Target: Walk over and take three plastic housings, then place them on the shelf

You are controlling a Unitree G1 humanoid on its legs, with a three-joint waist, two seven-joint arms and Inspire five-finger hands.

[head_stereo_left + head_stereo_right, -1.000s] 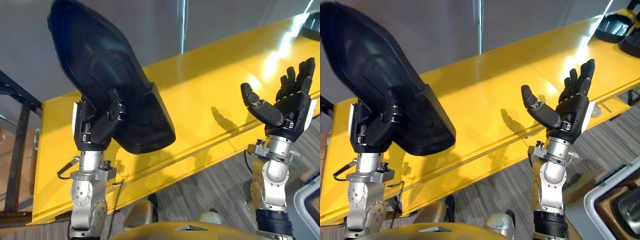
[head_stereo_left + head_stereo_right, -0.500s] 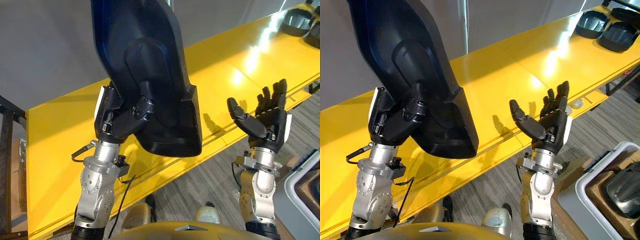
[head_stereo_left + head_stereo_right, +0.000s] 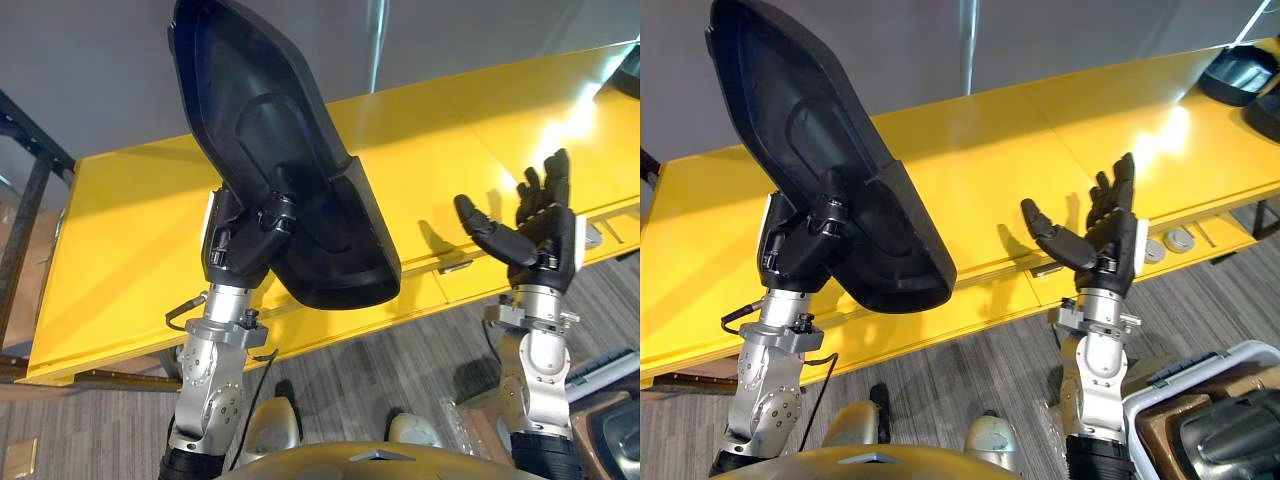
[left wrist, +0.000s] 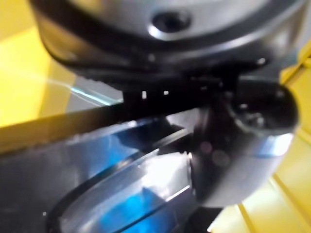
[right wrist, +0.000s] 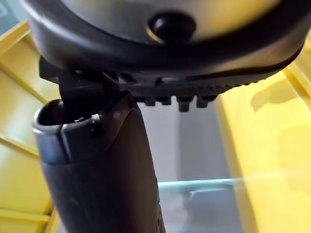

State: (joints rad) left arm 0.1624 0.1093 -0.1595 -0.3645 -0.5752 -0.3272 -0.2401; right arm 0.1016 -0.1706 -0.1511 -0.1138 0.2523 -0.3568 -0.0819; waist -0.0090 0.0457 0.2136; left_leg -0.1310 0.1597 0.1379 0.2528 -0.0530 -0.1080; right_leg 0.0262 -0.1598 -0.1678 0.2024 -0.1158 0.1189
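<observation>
Black plastic housing (image 3: 255,120) clamped in left hand (image 3: 240,242), fingers curled round its lower end, held tilted above yellow shelf (image 3: 120,230); right hand (image 3: 545,240) raised beside, fingers straight, holding nothing

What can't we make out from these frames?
- Head views: the held housing covers part of the left hand, so the grip behind it is hidden.
- Right eye view: the far housings on the shelf are cut off by the edge, so the count is unclear.
- Right eye view: the bin is cut off at the corner, so its contents are unclear.
- Left wrist view: too blurred to read contact.
</observation>
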